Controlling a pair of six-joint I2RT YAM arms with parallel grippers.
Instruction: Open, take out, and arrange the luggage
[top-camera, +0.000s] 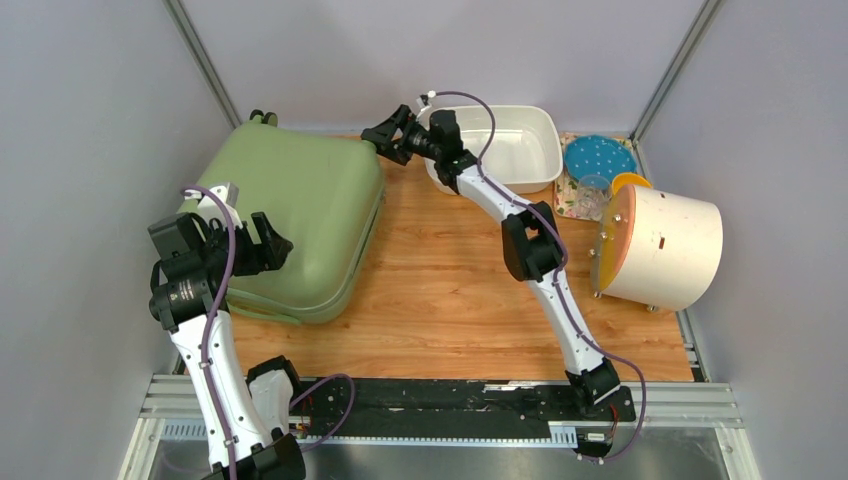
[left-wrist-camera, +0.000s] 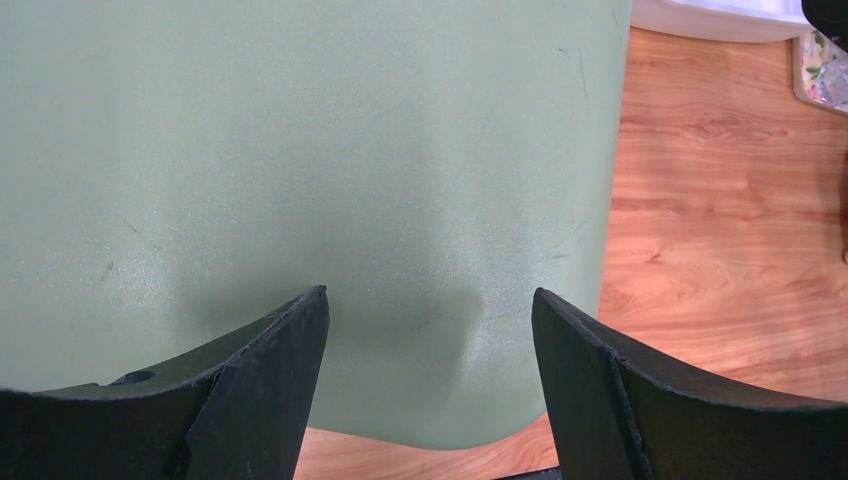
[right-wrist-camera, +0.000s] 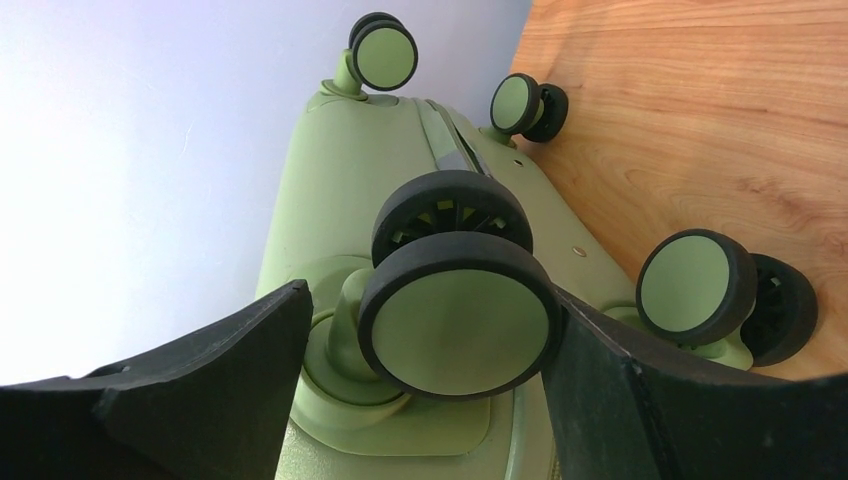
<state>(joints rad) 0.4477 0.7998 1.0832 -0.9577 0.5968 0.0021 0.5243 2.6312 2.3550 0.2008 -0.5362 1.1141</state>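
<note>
The luggage (top-camera: 300, 215) lies shut, opening seemingly yet to start — left gripper (top-camera: 268, 243) spread over its shell, right gripper (top-camera: 385, 140) spread astride a far wheel (right-wrist-camera: 455, 320).

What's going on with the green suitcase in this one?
The luggage lies flat and closed on the left side of the table. The left gripper hangs open just above its shell, gripping nothing. The right gripper, also open, sits at the case's far corner with one wheel between its fingers. The case is not yet opened and nothing has been taken out.
</note>
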